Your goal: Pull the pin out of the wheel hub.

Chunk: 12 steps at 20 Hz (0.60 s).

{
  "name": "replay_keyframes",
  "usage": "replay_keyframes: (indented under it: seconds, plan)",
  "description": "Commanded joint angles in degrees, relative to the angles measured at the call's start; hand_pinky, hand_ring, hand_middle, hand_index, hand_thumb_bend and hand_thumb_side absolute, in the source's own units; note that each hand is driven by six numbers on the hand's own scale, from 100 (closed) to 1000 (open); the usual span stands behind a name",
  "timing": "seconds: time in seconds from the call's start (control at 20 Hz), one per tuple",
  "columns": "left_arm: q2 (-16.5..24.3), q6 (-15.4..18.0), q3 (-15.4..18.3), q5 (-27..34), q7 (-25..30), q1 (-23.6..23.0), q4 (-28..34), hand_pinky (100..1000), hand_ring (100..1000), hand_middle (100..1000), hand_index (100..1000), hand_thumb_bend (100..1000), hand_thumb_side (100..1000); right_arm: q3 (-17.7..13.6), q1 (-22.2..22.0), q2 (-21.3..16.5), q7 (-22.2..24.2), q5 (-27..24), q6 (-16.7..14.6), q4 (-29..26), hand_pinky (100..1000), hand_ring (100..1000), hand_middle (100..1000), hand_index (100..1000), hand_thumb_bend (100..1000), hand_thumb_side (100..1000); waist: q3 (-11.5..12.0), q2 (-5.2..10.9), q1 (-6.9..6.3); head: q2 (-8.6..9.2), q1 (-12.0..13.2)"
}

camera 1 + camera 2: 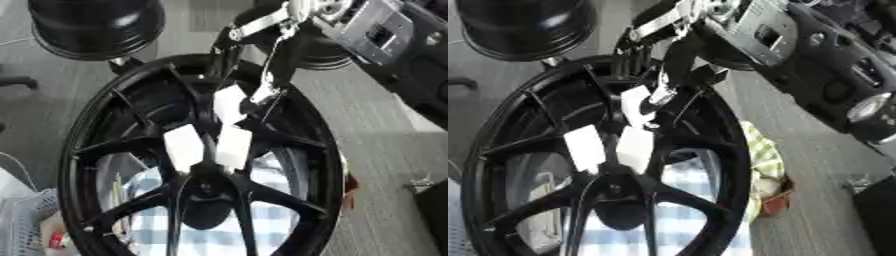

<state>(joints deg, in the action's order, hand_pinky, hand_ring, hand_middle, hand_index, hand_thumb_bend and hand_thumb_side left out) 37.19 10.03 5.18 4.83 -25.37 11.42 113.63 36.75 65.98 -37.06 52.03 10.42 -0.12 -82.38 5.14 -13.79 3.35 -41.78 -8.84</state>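
A large black wheel hub (96,150) stands tilted in the middle of both views, spokes facing me. Three white blocks sit on the spokes above its centre: an upper one (229,102) and two lower ones (184,147) (234,146). My right hand (262,30) comes in from the upper right and reaches down to the upper white piece, the pin. Its thumb tip (264,92) touches the piece's right edge and its fingers (223,55) curl down at the upper left, pinching it. The left hand shows in neither view.
A second black wheel (96,25) stands at the upper left. A white basket (26,215) sits at the lower left. Blue-white checked cloth (210,235) shows through the spokes, with green checked cloth (765,150) and a small reddish object (776,202) to the right.
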Motion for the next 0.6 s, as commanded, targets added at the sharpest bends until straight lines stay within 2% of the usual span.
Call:
replay_keyframes:
  seconds: [0.05, 0.6]
  plan:
    - [1.0, -0.1, 0.6, 0.4, -0.1, 0.8, 1.0, 769, 874, 734, 881, 308, 734, -0.7, 0.5, -0.3, -0.1, 0.7, -0.1, 1.1, 845, 817, 777, 850, 477, 321, 0.3, 0.72, -0.17, -0.53, -0.6]
    - [1.0, 0.0, 0.7, 0.4, -0.1, 1.4, 1.0, 769, 874, 733, 881, 308, 735, -1.1, -0.5, 1.4, -0.1, 1.2, -1.3, 5.1, 843, 816, 773, 838, 470, 280, 0.9, -0.17, 0.18, -1.50, -1.2]
